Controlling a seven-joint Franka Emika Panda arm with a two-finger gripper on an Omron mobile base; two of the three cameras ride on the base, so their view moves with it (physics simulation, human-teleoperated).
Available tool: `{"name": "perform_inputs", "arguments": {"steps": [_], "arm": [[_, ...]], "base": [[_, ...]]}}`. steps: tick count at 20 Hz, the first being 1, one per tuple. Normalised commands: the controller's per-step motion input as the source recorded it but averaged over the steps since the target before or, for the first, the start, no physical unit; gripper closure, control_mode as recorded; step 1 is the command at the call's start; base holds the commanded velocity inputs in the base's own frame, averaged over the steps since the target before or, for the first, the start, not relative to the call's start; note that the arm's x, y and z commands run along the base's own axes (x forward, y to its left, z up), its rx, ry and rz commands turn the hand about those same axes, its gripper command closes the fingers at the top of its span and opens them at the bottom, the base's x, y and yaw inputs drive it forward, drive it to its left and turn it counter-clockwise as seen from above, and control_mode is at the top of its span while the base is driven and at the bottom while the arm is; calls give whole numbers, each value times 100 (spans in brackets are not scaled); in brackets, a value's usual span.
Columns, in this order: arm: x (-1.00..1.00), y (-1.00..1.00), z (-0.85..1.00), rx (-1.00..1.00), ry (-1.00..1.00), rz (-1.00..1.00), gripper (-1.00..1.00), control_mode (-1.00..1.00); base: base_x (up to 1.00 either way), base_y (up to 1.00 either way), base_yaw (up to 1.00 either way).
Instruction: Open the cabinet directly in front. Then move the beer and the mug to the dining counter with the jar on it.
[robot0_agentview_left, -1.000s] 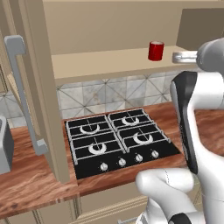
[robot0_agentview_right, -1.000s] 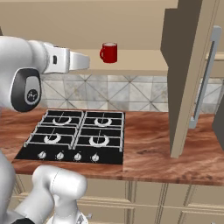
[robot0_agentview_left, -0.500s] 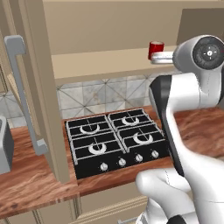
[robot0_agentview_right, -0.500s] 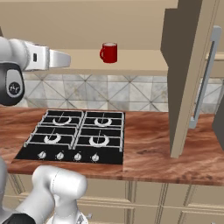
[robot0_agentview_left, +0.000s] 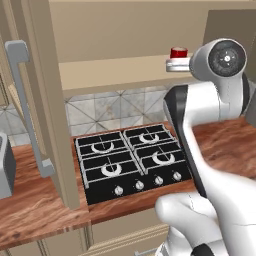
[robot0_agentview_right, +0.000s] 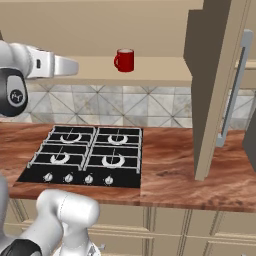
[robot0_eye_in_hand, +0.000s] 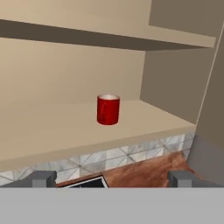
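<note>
On the cabinet's (robot0_agentview_right: 215, 75) lower shelf stands the mug (robot0_agentview_right: 124, 60), doors already swung wide. Over the last second the arm has drawn back leftward (jaws apart, empty), so the pincer (robot0_eye_in_hand: 111, 177) now faces it squarely.

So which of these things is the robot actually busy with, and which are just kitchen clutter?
Part of the job:
- red mug on the shelf
- cabinet, doors open
- gripper, open, facing the mug

Just there:
- black hob
- wood worktop
- tiled backsplash
</note>
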Motion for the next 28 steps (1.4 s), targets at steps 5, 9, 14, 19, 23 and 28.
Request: {"name": "perform_inputs", "arguments": {"steps": [5, 9, 14, 19, 23, 28], "arm": [[51, 0, -1, 0, 0, 0, -100, -100], [47, -2, 0, 0, 0, 0, -100, -100], [45, -31, 0, 1, 0, 0, -100, -100], [27, -15, 0, 0, 1, 0, -100, -100], [40, 0, -4, 0, 5, 0, -100, -100], [42, -1, -7, 0, 5, 0, -100, -100]], "base": [[0, 0, 0], [0, 0, 0], [0, 0, 0], [0, 0, 0], [0, 0, 0], [0, 0, 0]]}}
